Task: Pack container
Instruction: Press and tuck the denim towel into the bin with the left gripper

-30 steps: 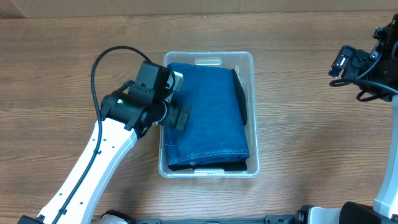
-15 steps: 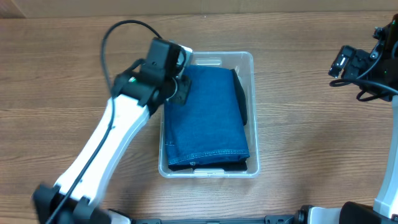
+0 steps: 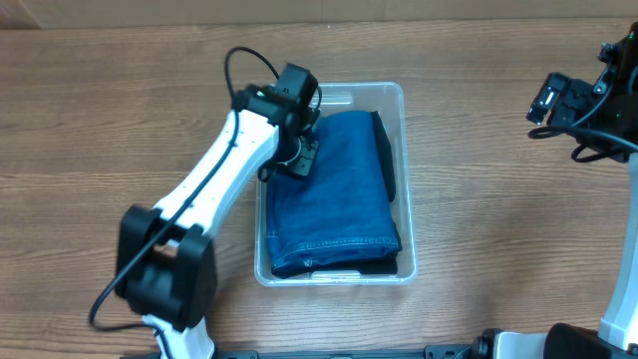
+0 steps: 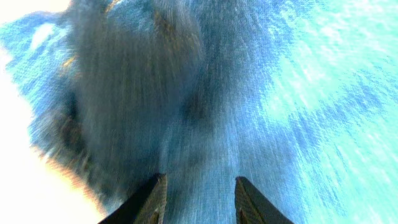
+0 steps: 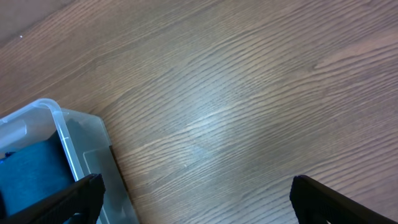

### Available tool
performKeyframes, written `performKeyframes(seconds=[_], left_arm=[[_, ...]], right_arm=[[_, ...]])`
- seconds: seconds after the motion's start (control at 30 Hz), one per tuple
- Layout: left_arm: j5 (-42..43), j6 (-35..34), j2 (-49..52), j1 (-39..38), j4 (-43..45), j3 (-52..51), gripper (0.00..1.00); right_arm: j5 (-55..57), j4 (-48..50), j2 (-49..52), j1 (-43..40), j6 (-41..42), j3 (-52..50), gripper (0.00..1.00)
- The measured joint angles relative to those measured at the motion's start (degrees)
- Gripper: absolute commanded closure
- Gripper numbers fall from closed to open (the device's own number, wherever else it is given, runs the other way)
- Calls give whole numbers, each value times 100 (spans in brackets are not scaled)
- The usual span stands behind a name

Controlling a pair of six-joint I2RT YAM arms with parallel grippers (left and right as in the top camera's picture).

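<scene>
Since a moment ago the left jaws have swung from 9 to 11 o'clock of the clear rounded plastic box [image 3: 407,184] at mid-bench, and now, apart, they seem to press the folded blue jeans [image 3: 339,204] down; next, I think, push lower, while the right jaws wait wide apart at 3 o'clock.

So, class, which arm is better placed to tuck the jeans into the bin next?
Left. Its claw is right over the jeans inside the bin; the right claw hangs over the table, well aside.

The left gripper [image 3: 302,160] swung from the left rim of the container [image 3: 403,110] farther and rightward, ending over the folded jeans [image 3: 339,199].
</scene>
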Motion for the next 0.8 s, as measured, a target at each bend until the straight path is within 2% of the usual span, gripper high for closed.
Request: performKeyframes(seconds=[0.17, 0.27, 0.33, 0.47, 0.5, 0.6, 0.8], left_arm=[[584, -127, -1731, -140, -960, 761, 64], [710, -149, -2293, -717, -1401, 850, 64], [763, -149, -2188, -1211, -1287, 614, 60], [780, -245, -1808, -2020, -520, -678, 57], [774, -297, -1709, -2094, -313, -938, 53], [789, -448, -1226, -2079, 199, -1624, 52], [1064, -507, -883, -1882, 166, -1552, 57]], right_arm=[[-2, 7, 0, 0, 2, -2, 0], [-2, 7, 0, 0, 4, -2, 0], [-4, 7, 0, 0, 2, -2, 0], [-2, 4, 0, 0, 2, -2, 0], [-2, 4, 0, 0, 7, -2, 0], [-2, 7, 0, 0, 4, -2, 0], [-2, -4, 0, 0, 4, -2, 0]])
